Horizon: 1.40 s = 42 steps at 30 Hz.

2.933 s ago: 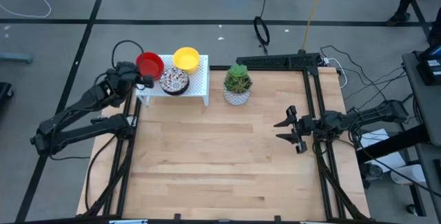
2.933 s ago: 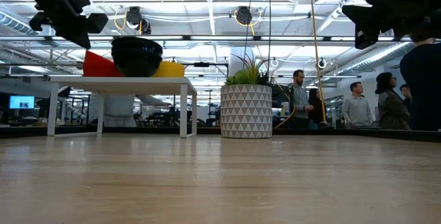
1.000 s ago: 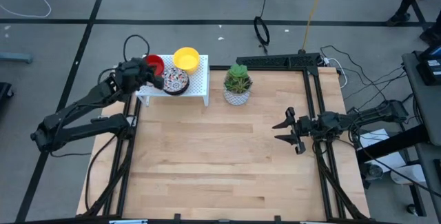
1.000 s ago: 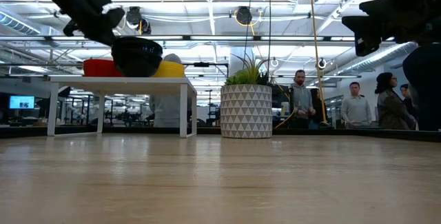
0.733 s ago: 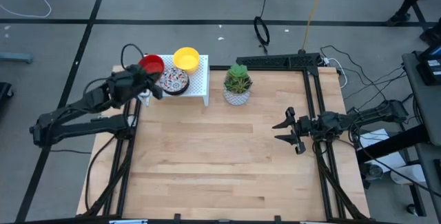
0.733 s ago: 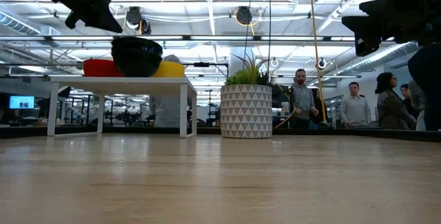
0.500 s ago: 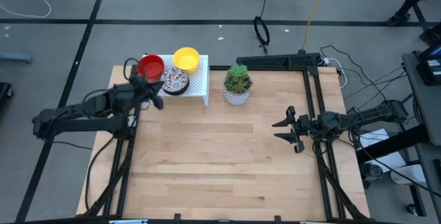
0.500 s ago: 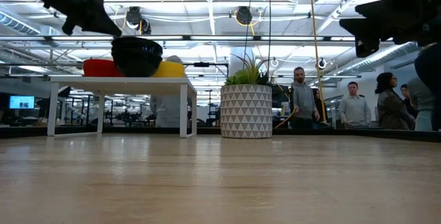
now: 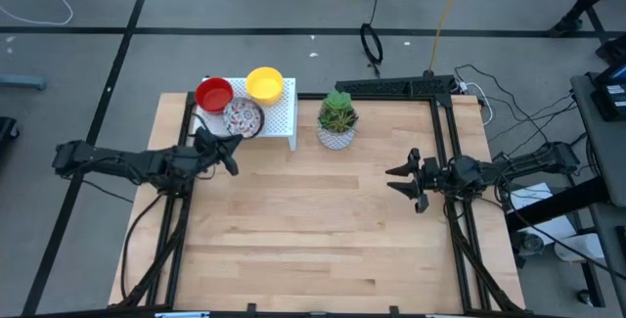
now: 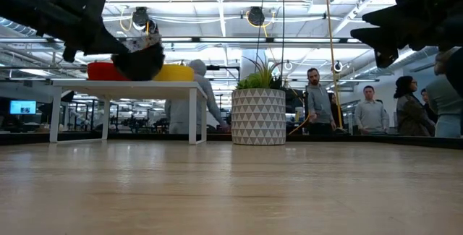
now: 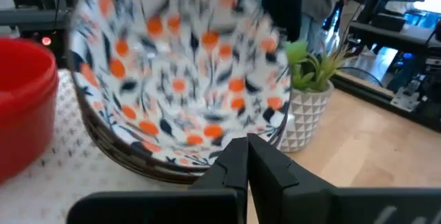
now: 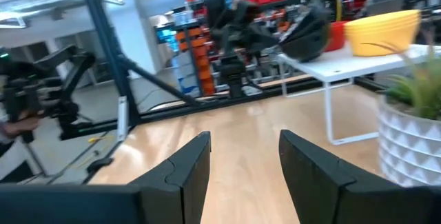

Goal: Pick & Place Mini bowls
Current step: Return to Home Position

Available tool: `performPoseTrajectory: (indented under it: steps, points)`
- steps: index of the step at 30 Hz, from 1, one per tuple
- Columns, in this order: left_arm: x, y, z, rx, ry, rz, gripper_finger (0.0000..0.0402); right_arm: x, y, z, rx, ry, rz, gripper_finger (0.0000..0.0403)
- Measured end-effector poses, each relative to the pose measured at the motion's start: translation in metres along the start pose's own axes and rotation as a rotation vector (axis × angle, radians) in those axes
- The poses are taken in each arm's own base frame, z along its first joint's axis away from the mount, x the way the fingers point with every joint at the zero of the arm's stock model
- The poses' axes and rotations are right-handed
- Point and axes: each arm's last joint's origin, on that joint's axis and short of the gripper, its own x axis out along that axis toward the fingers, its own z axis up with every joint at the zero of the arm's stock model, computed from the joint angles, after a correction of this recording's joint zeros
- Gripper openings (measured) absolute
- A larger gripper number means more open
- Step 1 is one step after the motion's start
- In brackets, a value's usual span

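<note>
Where the white shelf [image 9: 279, 117] stands at the far left of the counter [image 9: 313, 230], the mini bowls sit on top of it in three groups. The red bowls [image 9: 214, 94] are at the shelf's left end and the yellow bowls [image 9: 264, 84] toward its far side. The floral bowls [image 9: 244, 117] are at the front edge, between and just before the other two. From above only the top bowl of each group shows.

Left wrist view: the floral interior [image 11: 179, 79] faces the camera, with dark nested rims beneath it and the red wall [image 11: 24, 100] beside it. Low view: the floral group [image 10: 141, 60] looks tipped, pattern showing at its upper rim. It stands between red [image 10: 100, 70] and yellow [image 10: 179, 72].

Left end effector [image 9: 233, 152]: fingers pressed together, holding nothing, just in front of the shelf and close to the floral rim [image 11: 242, 145]. Whether it touches the rim, cannot tell. The left arm lies low across the counter's left edge.

Right end effector [image 9: 399, 179]: fingers spread and empty [image 12: 241, 141]. It is at the counter's right side, well apart from the shelf.

A potted plant [image 9: 337, 120] stands just right of the shelf. Several persons [image 10: 316, 101] stand in the room beyond the counter.
</note>
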Motion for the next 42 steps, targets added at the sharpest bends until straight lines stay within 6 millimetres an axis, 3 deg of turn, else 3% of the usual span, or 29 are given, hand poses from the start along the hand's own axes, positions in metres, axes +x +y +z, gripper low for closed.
performPoseTrajectory:
  steps: [4, 11, 17, 27, 42]
  points:
    - [-0.002, -0.003, -0.006, 0.024, -0.012, -0.012, 0.002, 0.0, -0.002, 0.0, 0.0, -0.013, -0.055, 0.016]
    - [-0.005, -0.007, 0.011, 0.113, -0.166, 0.032, 0.0005, 0.0, -0.002, 0.0, -0.01, -0.014, -0.061, 0.016]
    - [-0.002, -0.003, 0.015, 0.166, -0.181, 0.086, 0.002, 0.0, -0.002, 0.0, -0.004, -0.015, -0.061, 0.016]
    - [-0.009, -0.006, 0.026, 0.282, -0.268, 0.033, 0.0021, 0.0, -0.002, 0.0, 0.0, -0.015, -0.061, 0.016]
    - [-0.035, 0.002, 0.015, 0.287, -0.201, -0.066, 0.0021, 0.0, -0.002, 0.0, 0.0, -0.014, -0.061, 0.016]
